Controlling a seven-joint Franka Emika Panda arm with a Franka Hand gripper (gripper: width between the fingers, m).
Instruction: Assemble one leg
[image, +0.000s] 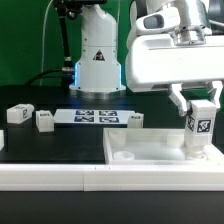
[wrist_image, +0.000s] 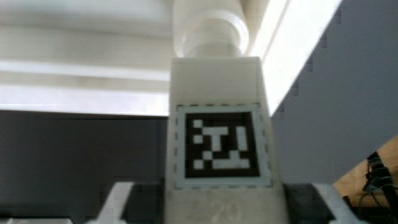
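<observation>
- Claw (image: 198, 108): narrow, clamped on the leg (image: 201, 128), one finger on each side face.
- Leg: upright between the jaws, tag facing out; the wrist view shows the same leg (wrist_image: 221, 120) filling the centre.
- Directly under the claw: a corner of the tray-like top (image: 150, 145), and the leg's lower end meets it there.
- Seated in the corner hole or just resting on it? Can't tell, the contact is hidden.
- Step, my read: inserting and fastening the leg into the top.
- Next move likely needs the leg kept plumb, pressed down and twisted, without slipping the grip.
- Further from the claw, toward the exterior view's left: loose post (image: 133, 118), marker board (image: 95, 117), second post (image: 44, 119), third post (image: 18, 114).
</observation>
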